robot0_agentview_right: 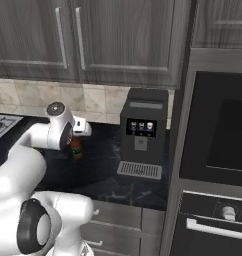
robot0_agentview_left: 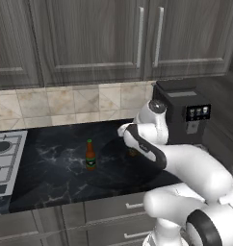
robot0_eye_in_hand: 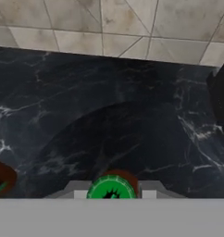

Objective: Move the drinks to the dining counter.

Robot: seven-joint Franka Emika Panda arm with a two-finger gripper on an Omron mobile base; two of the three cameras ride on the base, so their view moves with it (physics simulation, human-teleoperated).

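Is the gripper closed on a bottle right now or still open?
Shut on a bottle. In the hand view, the gripper has its fingertips pressed against both sides of the bottle's green cap.

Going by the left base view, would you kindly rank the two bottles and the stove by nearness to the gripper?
1. Gripped bottle, between the fingers of the gripper.
2. Free bottle, standing to its left on the counter.
3. Stove, at the counter's far left end.
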